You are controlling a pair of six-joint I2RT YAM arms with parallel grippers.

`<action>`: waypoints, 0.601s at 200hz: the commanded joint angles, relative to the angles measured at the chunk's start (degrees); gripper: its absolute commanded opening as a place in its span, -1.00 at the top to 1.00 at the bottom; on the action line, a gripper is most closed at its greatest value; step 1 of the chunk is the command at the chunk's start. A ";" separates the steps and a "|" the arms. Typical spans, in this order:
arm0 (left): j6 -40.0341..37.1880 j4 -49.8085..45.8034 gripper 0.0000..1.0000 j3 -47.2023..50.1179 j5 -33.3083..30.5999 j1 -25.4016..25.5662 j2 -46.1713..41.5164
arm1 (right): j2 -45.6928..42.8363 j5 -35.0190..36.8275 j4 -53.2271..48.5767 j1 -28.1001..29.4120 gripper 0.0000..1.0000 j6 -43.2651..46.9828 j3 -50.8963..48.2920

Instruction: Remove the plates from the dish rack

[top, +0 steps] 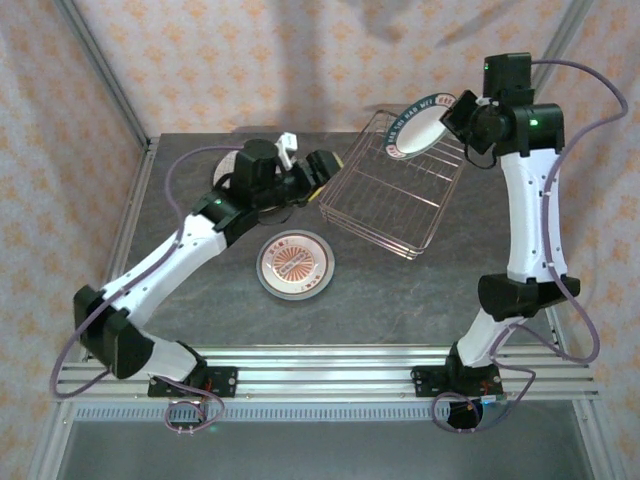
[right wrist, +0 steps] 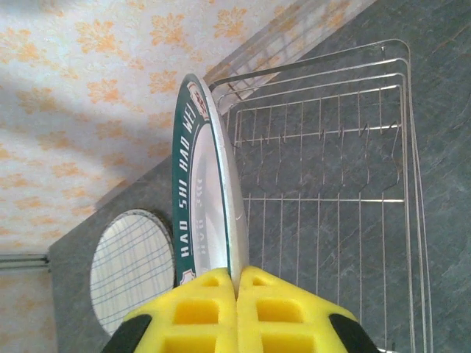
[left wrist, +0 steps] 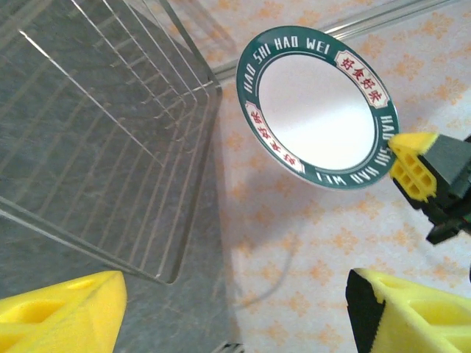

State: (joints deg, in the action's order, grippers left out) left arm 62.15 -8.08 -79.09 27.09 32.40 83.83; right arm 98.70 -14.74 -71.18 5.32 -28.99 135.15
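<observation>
Upper left of the top view: the left gripper stands with jaws apart, empty, just beside the left edge of the dish rack.

Centre: the smaller plate with red shapes lies flat on the table, near the rack's lower left side.

Upper right: the right gripper is clamped on the rim of the dark-rimmed plate. The plate is on edge, clear of the prongs, over the rack's far corner and up-left of the fingers.

Judgement: the right arm carries it, and open table lies to the left.
</observation>
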 commanded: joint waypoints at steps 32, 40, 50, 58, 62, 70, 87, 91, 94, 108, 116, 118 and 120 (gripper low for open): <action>9.34 12.79 -0.53 -9.13 2.27 3.54 11.74 | -6.38 -10.71 0.57 -4.88 1.00 -3.08 -4.39; 10.24 14.21 -0.52 -9.85 2.35 3.76 13.15 | -7.08 -12.10 1.09 -5.59 1.00 -3.77 -5.45; 11.56 15.98 -0.50 -10.57 2.32 3.88 14.78 | -7.74 -13.45 1.43 -6.15 1.00 -4.18 -6.42; 12.53 17.46 -0.47 -11.11 2.35 3.98 15.92 | -8.13 -14.17 1.48 -6.54 1.00 -4.38 -7.01; 12.91 18.18 -0.45 -11.44 2.42 3.98 16.46 | -8.31 -14.53 1.44 -6.69 1.00 -4.40 -7.16; 13.45 18.91 -0.43 -12.10 2.52 4.07 17.46 | -8.63 -15.14 1.33 -6.89 1.00 -4.32 -7.57; 14.16 18.97 -0.33 -13.62 2.87 4.24 19.39 | -9.29 -16.21 1.42 -7.55 1.00 -4.63 -8.66; 14.38 19.02 -0.29 -13.88 3.03 4.25 19.83 | -9.47 -16.42 1.59 -7.67 1.00 -4.87 -8.95; 14.59 18.98 -0.27 -14.09 3.10 4.25 20.11 | -9.70 -16.59 1.69 -7.78 1.00 -4.89 -9.20; 15.19 19.30 -0.22 -14.84 3.32 4.34 21.16 | -10.37 -17.62 2.65 -8.26 1.00 -5.50 -10.51; 15.43 19.69 -0.18 -14.95 3.15 4.34 21.52 | -10.56 -18.25 3.03 -8.39 1.00 -5.87 -11.14; 15.49 19.79 -0.16 -15.00 3.14 4.34 21.61 | -10.63 -18.40 3.12 -8.40 1.00 -5.96 -11.29; 15.53 19.88 -0.15 -15.03 3.14 4.34 21.70 | -10.67 -18.53 3.21 -8.35 1.00 -6.05 -11.44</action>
State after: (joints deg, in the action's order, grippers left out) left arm 75.64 7.90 -91.57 29.15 36.29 104.62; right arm 90.56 -29.71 -71.48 -2.35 -33.28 124.88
